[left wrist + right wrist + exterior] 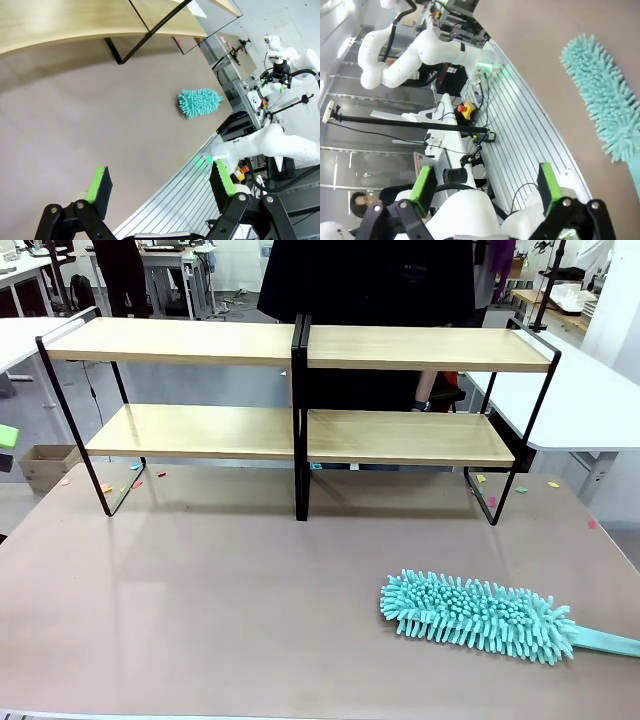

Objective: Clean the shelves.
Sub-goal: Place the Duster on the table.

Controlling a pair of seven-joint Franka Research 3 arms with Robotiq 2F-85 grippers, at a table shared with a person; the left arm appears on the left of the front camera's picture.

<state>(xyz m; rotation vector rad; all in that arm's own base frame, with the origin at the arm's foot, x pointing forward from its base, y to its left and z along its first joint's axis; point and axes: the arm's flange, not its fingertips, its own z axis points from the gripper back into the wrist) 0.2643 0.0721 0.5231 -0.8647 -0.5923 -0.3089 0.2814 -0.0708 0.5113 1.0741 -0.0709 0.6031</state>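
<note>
The shelves stand across the far half of the table: two tiers of light wooden boards on a thin black frame, two sections joined at the middle; their boards also run along the top of the left wrist view. A teal fluffy duster lies flat on the tabletop at the front right, its handle pointing right; it lies further off in the left wrist view and close by in the right wrist view. My left gripper hangs open over the table's near edge, holding nothing. My right gripper is open and empty, beside the duster.
The pinkish-brown tabletop stretches in front of the shelves. A person in dark clothes stands behind them. Small coloured scraps lie near the shelf feet. White desks flank the far side. A cardboard box sits at left.
</note>
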